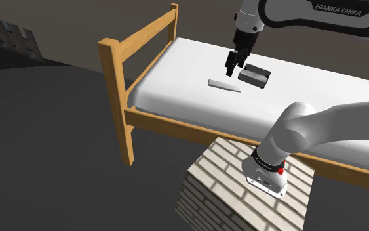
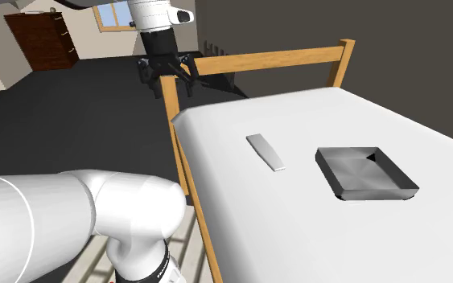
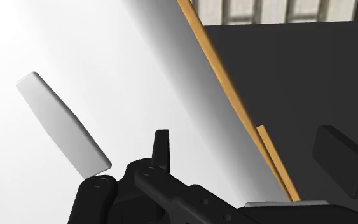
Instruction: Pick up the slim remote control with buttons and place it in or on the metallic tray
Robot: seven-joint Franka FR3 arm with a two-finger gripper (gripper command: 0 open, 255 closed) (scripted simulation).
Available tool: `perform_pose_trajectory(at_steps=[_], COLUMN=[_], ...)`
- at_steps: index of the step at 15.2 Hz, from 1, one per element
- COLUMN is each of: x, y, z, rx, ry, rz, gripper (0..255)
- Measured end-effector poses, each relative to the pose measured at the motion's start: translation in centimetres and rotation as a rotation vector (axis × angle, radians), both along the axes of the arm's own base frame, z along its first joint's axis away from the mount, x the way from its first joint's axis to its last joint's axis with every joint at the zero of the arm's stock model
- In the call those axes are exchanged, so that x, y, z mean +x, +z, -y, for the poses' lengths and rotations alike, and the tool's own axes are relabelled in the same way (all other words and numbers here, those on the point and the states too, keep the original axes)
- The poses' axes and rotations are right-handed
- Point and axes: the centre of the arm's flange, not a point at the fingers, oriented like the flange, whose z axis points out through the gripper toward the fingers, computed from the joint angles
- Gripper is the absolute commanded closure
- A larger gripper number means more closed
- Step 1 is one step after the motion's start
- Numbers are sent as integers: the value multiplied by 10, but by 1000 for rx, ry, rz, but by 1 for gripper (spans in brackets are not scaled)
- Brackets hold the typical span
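In the shoulder view we see the remote (image 1: 223, 85) lying flat on the white mattress (image 1: 176, 72) of a wooden bed (image 1: 117, 92). It is a slim, plain light-grey slab, near the grey tray (image 1: 255, 76) but not touching it. The black gripper (image 1: 233, 69) hangs above the mattress, off to one side of the 2. The brick-patterned stand (image 1: 222, 190) sits below the bed's side rail.

In the second exterior view we see remote and tray side by side, apart, and a brown dresser (image 2: 43, 40) far back.

In the wrist view the 2 fingers (image 3: 161, 149) stand well apart with nothing between them — the hand is released. The remote lies on the mattress off to one side of them, not between them.
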Motion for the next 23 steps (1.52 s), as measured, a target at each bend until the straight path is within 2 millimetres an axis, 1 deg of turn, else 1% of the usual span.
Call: perform_pose_trajectory(at_steps=[1,2,5,8,9,13,15,19,20,23], x=[0,1,4,8,11,27,35,47,55,68], y=[0,-3,-19,-38,-45,-75,-90,-121,-128,-149], z=[0,7,36,71,85,126,151,190,201,233], rx=[0,3,15,29,34,53,62,82,87,102], ry=[0,8,53,106,124,198,234,308,326,382], rz=[0,0,-1,-3,-3,-5,-5,-6,-6,-7], gripper=[0,0,0,0,0,0,0,0,0,0])
